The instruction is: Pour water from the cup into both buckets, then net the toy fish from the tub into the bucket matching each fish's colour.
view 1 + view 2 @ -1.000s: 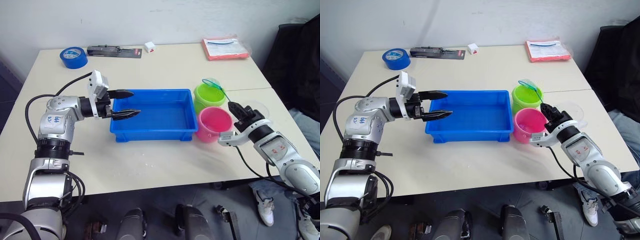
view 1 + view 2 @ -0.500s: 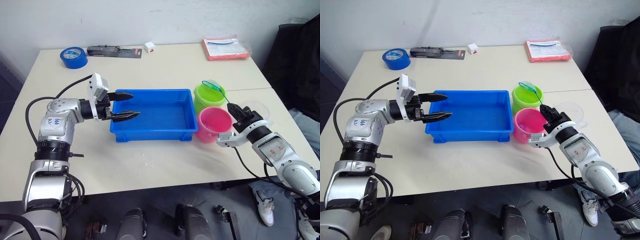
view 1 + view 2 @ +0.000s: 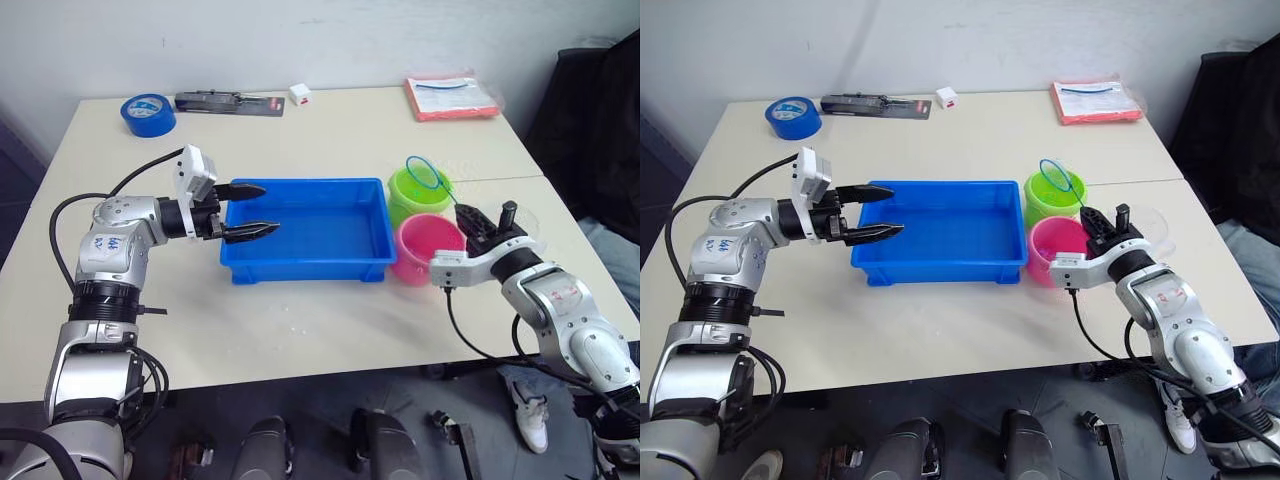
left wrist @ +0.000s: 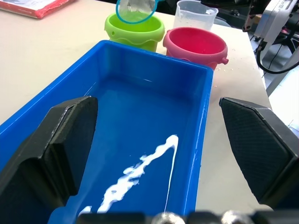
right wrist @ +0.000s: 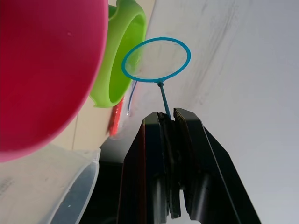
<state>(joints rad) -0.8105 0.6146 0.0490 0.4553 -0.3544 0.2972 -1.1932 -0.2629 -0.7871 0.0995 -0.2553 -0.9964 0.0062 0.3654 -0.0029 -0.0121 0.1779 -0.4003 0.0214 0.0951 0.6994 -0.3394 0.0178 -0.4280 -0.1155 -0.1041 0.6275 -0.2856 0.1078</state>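
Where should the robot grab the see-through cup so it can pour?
Probably by its rim or wall, coming from the right side, since the clear cup stands upright just behind the pink bucket, which blocks the way from the tub. I can't make out its handle. The right gripper holds the net.

No writing, label, brand or number can be read with any certainty. On the left arm [image 3: 108,243] there are blue handwritten marks, too small to make out. On the right arm [image 3: 557,291] there are red marks, likewise unreadable. The pink folder [image 3: 450,96], at the table's far edge well beyond the blue tub [image 3: 305,230], carries a sheet with print too fine to read. The clear cup [image 4: 195,14] shows faint markings, not legible.
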